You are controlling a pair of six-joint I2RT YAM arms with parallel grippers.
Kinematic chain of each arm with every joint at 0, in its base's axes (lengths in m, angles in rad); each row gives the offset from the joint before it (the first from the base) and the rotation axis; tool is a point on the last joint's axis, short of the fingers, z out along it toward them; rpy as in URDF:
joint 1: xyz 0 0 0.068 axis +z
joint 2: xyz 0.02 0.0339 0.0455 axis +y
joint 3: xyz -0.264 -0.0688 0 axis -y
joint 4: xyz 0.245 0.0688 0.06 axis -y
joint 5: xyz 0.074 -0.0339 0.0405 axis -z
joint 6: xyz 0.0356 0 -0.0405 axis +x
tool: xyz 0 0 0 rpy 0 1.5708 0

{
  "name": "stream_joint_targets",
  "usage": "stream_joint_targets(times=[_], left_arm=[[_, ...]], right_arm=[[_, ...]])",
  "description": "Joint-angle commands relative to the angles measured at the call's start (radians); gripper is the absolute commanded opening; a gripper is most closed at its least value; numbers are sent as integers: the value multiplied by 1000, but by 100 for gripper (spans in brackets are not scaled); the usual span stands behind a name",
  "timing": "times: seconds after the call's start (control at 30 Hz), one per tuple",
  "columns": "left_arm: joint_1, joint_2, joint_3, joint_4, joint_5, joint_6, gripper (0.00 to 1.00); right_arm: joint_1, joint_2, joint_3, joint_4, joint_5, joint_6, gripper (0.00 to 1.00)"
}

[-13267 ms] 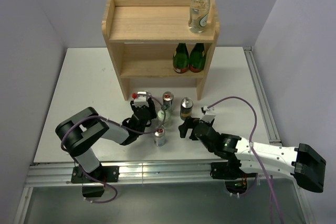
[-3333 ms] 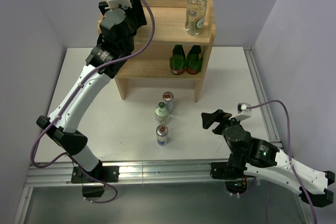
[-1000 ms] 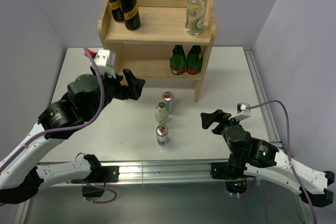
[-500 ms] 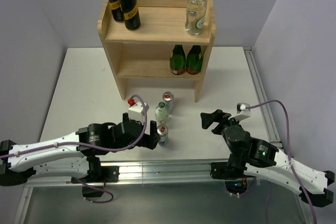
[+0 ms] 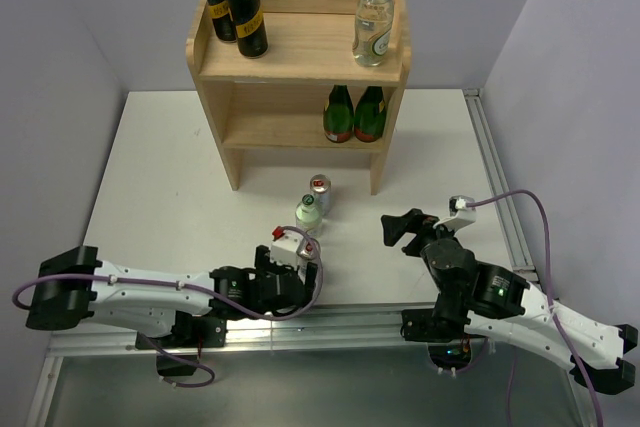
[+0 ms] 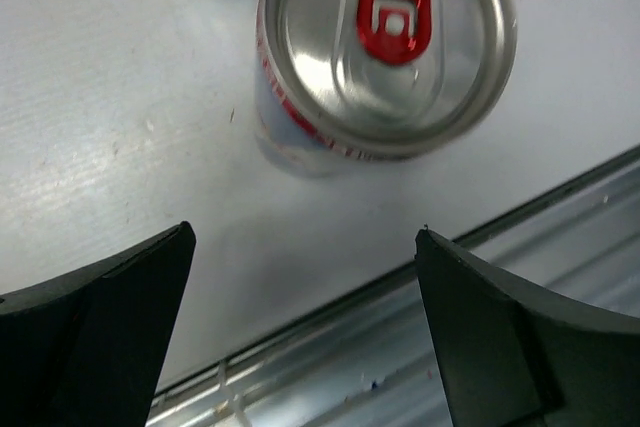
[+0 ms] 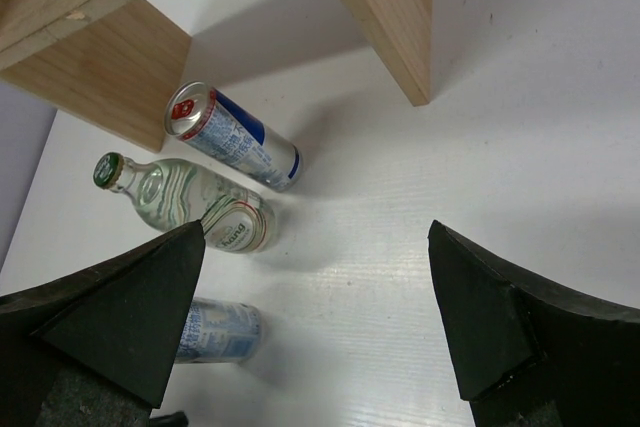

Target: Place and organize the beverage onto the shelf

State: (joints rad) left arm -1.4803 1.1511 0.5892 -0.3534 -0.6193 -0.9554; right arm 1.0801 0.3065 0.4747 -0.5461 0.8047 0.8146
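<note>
The wooden shelf carries two black cans with gold bands at the left of its top board and one clear green-capped bottle at the right. In front of it on the table stand a silver-blue-red can and a second clear bottle. Another silver can with a red tab stands nearest the table's front edge. My left gripper hangs open just over and short of that can, not touching it. My right gripper is open and empty, to the right of the drinks.
Two dark green bottles with red labels stand at the right of the lower shelf board. The shelf's front right leg is close to the far silver can. A metal rail runs along the table's near edge.
My left arm has moved from in front of the shelf to lie along the table's near edge, its open gripper now at the nearest silver can. The right arm has moved up and to the side.
</note>
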Motion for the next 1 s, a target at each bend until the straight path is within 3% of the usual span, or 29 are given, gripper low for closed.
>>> stream_joint_targets(times=[0.0,0.27,0.43,0.5,0.53,0.57,0.63,0.73,0.77,0.8,0.9,0.97], left_arm=[[0,41,-21,261,-155,29,99],[89,208,-60,580,-149,148,99],[113,355,-26,666,-217,185,99],[123,399,-16,697,-238,191,95],[130,412,-12,708,-243,190,90],[132,423,-9,708,-249,187,75],[135,444,7,686,-276,164,65],[135,443,17,648,-289,150,35],[135,435,15,634,-295,141,7],[135,409,20,578,-304,129,1],[126,326,35,480,-348,89,0],[106,271,52,323,-388,46,0]], right_arm=[[4,13,8,17,25,6,100],[6,16,7,20,25,5,100],[4,26,8,20,25,3,100],[4,31,10,20,28,8,100],[4,31,10,20,28,6,100],[4,31,10,20,27,6,100],[6,28,10,20,28,6,100],[4,25,7,23,27,6,100],[6,22,5,25,27,5,100],[4,20,5,26,28,3,100],[6,22,5,25,28,5,100],[4,19,4,25,30,6,100]])
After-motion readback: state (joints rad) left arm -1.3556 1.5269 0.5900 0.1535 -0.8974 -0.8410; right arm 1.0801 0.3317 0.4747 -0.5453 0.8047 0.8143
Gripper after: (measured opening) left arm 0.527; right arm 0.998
